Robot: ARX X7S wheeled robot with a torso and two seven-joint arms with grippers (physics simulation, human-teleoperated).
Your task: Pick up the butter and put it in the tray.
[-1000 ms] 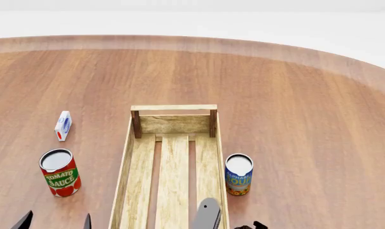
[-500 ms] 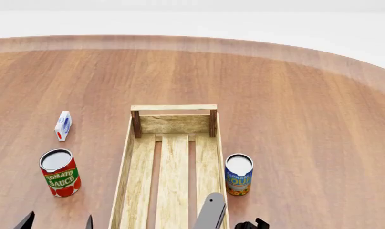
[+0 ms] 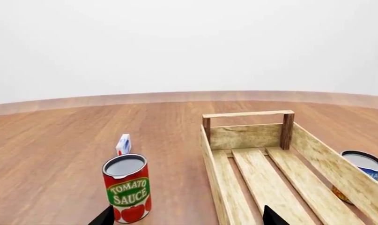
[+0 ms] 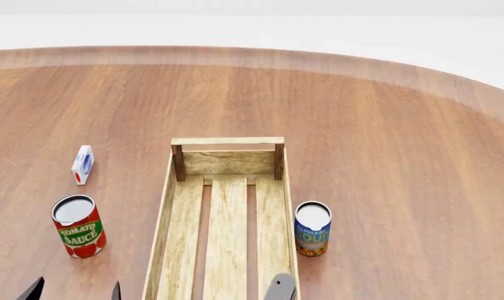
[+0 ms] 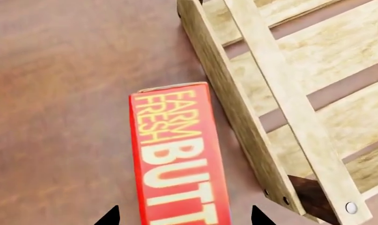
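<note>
Round wood-grain bench [image 4: 385,125]. Far left in head view: small white carton [image 4: 82,164] with blue and red marks, standing on the bench, well apart from the rest. Nearer the robot, a red tomato sauce can [image 4: 77,225], upright, with a grey lid; the left wrist view shows it too, with the carton behind it. Left gripper [image 4: 74,291]: only two dark fingertips poke in at the bottom edge of the head view, spread apart with nothing between them; the same in the left wrist view, tips wide, one just beside the sauce can's base, the other over the tray's near end. Centre: the tray [image 4: 163,206], a long light-wood crate with three slats, low sides and a raised end rail on dark posts at its far end; nothing lies inside in the part seen. Right of the tray, near its side wall but apart from it, a blue soup can [image 4: 313,228], upright, with a pale lid. A grey arm piece [image 4: 279,287] pokes up at the bottom edge over the tray's right wall. Right gripper [image 5: 183,216] shows only in the right wrist view: two dark tips spread either side of the butter [image 5: 176,150], not touching it. The butter lies flat on the bench outside the tray, just beside one outer side wall near a corner post, with "FARM FRESH" and "BUTT" readable.
</note>
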